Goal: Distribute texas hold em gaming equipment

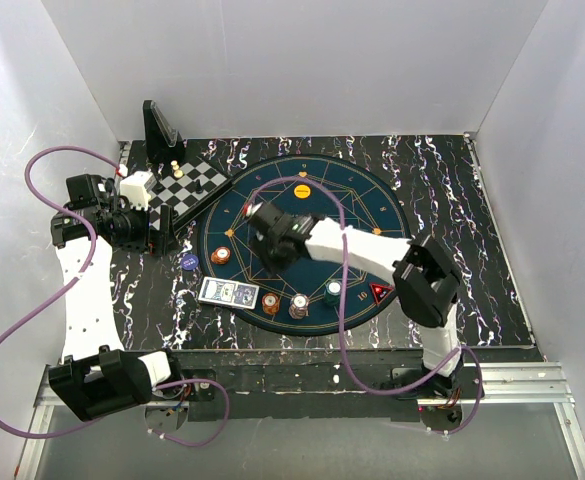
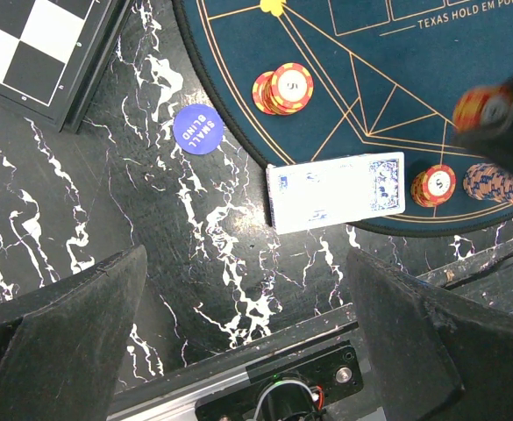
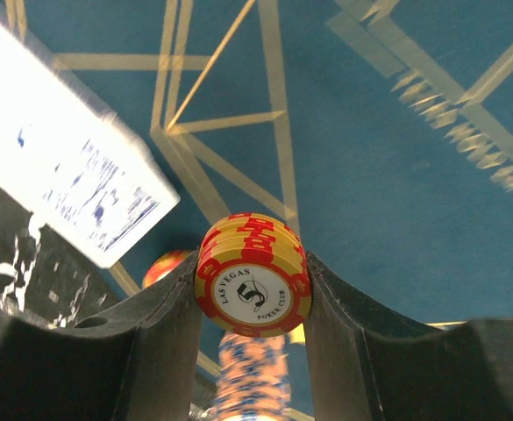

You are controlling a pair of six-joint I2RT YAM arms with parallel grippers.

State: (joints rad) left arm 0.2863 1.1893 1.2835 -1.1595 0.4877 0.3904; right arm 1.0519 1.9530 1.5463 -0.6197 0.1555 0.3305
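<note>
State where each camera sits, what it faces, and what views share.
Top external: above and behind the bases, looking down on the mat; left arm and right arm show.
Left wrist: above the left of the table, facing down at the card deck; open left gripper shows.
Right wrist: low over the mat; right gripper clamps a chip stack.
Shared: the card deck appears in all three.

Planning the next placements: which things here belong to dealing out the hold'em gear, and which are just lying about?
Job: orange chips in the right gripper; orange stack; second orange stack; white stack; teal stack; card deck; small blind button; yellow marker; red marker.
Lying about: chess board; chess piece; black stand; blue mat, only the playing surface.
</note>
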